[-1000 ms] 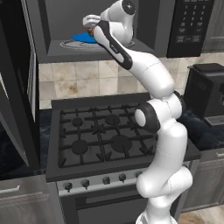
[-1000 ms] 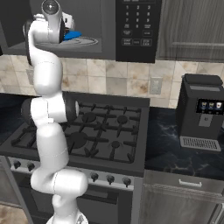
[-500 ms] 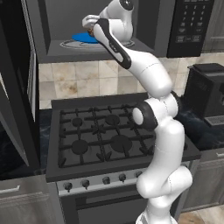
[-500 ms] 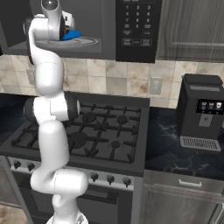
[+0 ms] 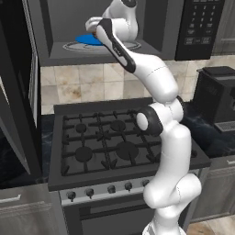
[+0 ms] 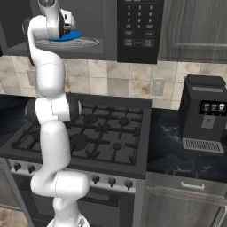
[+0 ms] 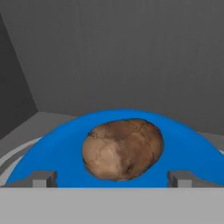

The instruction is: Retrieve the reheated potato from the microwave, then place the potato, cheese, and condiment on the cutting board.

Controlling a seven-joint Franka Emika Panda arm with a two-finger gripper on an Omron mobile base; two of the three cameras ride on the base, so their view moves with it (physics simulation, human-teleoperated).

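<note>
Potato on blue plate inside microwave, claw fingertips wide alongside.

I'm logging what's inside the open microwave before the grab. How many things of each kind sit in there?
Potato: 1
Blue plate: 1
Round turntable: 1
Gripper, reaching in: 1
Total: 4 inside the microwave
</note>
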